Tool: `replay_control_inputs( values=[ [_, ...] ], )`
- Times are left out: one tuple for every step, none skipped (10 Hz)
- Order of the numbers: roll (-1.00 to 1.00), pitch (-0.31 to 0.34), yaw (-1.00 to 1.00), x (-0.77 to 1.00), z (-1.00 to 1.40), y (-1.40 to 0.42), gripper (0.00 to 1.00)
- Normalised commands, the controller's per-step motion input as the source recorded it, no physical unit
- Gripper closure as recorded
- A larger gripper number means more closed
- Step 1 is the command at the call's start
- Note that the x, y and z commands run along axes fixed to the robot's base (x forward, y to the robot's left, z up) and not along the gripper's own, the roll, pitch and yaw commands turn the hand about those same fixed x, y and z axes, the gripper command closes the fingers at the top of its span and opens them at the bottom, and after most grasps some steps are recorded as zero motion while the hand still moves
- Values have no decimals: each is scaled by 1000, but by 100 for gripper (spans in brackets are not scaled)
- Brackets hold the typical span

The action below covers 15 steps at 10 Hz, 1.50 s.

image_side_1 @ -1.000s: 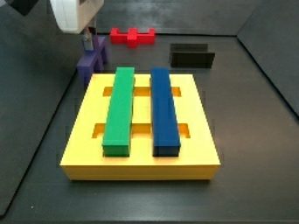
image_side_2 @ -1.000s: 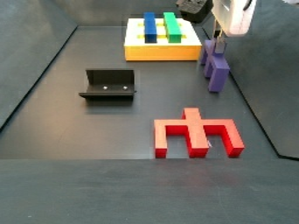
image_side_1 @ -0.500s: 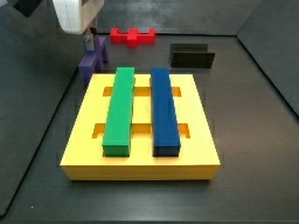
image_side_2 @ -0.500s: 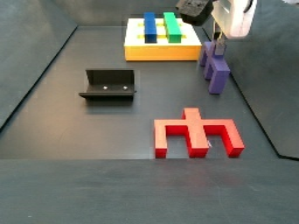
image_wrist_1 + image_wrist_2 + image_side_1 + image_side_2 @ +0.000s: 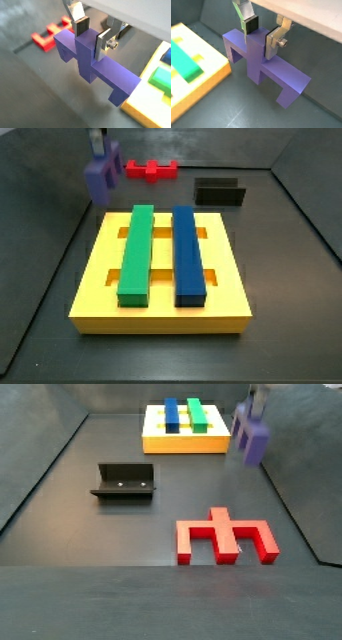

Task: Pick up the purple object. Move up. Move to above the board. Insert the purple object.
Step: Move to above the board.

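Lab test rig: dark walled bin [image 5: 54, 474], gripper [image 5: 263, 34] w/ toy blocks.

My feeds: even, soft overhead light, no harsh glare. Side views low-res; purple object [image 5: 102, 175] smeared by motion blur. Wrist views sharper on end effector [image 5: 92, 31], floor blurred behind. Faint shadows beside board [image 5: 94, 288].

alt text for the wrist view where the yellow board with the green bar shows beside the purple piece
The hand, its silver fingers clamped on the raised ridge, holds the blocky purple bridge-shaped piece above the dark floor. Beside the piece lies a corner of the flat yellow board carrying a long green bar.
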Motion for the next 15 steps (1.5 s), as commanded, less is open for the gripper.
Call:
replay_control_inputs(
  values=[
    [-4,14,2,-81,1400,12,100],
    [-16,-11,0,-67,1400,8,100],
    [-21,65,-4,44,940,3,100],
    [-22,114,-6,59,631,2,100],
    [-25,100,-5,44,277,3,100],
    [4,25,1000,1123,325,-1400,100],
    [13,28,1000,1119,270,-1400,100],
    [19,47,1000,1222,218,-1400,100],
    [9,48,1000,1268,263,-1400,100],
    [17,51,1000,1159,287,-1400,100],
    [23,56,1000,727,182,-861,100],
    [25,64,1000,456,100,-462,100],
    [23,63,1000,208,69,-215,100],
    [29,64,1000,104,47,-120,100],
    [32,67,1000,77,30,-73,100]
  ],
)
